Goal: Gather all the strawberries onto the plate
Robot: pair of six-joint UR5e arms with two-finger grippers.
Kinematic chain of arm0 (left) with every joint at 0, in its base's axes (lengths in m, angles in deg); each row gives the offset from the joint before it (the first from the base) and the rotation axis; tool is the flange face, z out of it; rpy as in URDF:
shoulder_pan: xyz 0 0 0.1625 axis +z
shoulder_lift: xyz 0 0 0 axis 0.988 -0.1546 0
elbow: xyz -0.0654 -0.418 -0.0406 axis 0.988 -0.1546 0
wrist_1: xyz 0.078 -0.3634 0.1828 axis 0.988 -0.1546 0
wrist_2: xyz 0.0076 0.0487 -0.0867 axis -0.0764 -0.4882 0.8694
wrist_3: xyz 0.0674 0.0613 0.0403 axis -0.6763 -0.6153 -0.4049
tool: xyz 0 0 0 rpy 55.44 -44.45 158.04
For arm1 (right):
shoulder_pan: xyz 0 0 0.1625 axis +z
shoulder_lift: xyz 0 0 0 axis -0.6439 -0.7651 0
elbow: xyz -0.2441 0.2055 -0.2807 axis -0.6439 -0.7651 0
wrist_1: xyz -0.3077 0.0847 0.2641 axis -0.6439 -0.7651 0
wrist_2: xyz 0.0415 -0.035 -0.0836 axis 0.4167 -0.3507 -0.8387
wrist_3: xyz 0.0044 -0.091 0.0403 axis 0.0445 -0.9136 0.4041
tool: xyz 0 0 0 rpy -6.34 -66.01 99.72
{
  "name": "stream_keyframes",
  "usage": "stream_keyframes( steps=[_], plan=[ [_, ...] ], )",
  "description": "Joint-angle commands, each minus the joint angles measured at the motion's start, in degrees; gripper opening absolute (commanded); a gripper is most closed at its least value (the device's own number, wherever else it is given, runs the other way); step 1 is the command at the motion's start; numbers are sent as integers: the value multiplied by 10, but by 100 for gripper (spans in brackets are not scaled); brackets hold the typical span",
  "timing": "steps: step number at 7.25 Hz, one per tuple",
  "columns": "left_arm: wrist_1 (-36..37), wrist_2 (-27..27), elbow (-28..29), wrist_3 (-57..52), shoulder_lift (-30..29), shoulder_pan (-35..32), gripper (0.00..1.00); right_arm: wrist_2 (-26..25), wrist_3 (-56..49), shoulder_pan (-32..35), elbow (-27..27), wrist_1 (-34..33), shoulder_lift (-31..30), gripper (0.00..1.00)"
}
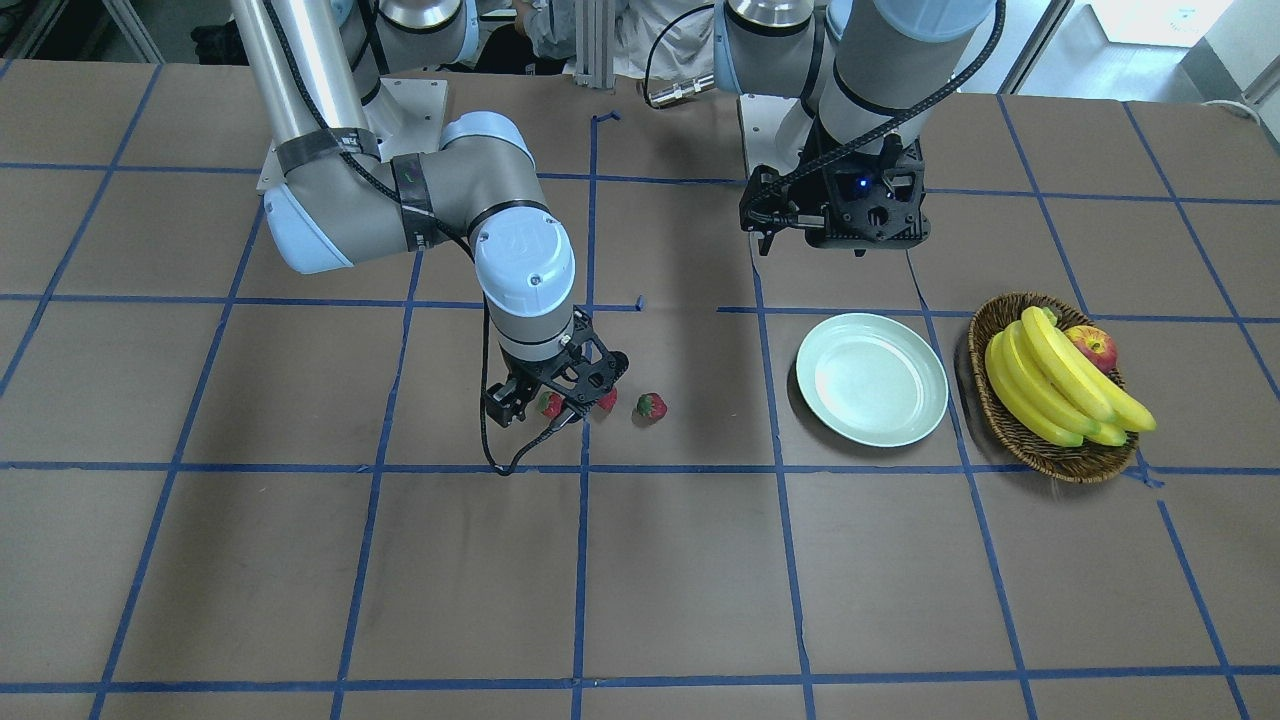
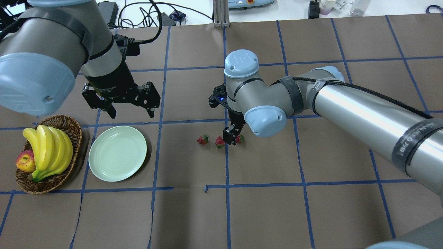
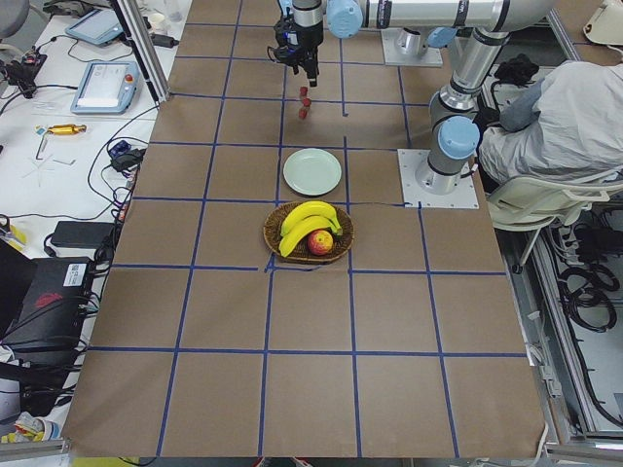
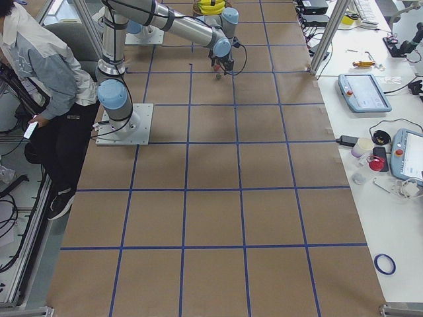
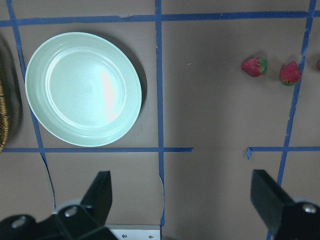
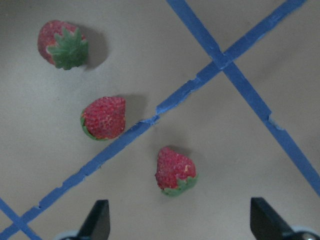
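Observation:
Three small red strawberries lie in a row on the brown table: one [image 2: 202,139], one [image 2: 220,141] and one [image 2: 240,138]. My right gripper [image 2: 231,136] hangs low over them, open and empty. In the right wrist view the strawberries [image 6: 174,171], [image 6: 103,118], [image 6: 62,44] lie ahead of the spread fingertips [image 6: 97,220]; none is between them. The pale green plate [image 2: 117,153] sits empty at the left. My left gripper [image 2: 131,110] is open and empty, raised behind the plate [image 5: 83,89].
A woven basket [image 2: 52,181] with bananas [image 2: 48,148] and an apple [image 2: 25,161] stands just left of the plate. Blue tape lines cross the table. Bare table lies between the plate and the strawberries.

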Motion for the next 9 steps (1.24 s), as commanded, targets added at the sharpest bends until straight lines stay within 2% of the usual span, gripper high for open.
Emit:
stream_keyframes(
  steps=[1,2,4,6,7,8,9],
  plan=[
    [-1,0,-6,1,0,0,100,5,-88,0,8,-36,20,100],
    [1,0,-15,1,0,-1,100,24,-98,0,8,-43,24,87],
    [1,0,-16,1,0,-1,100,38,-101,0,8,-44,26,95],
    [2,0,-16,1,0,-1,100,38,-101,0,8,-45,35,91],
    [2,0,-16,1,0,-1,100,37,-101,0,9,-44,35,82],
    [2,0,-16,1,0,-1,100,35,-101,0,9,-44,35,57],
    [2,0,-16,1,0,-1,100,26,-96,0,9,-44,35,27]
  ],
)
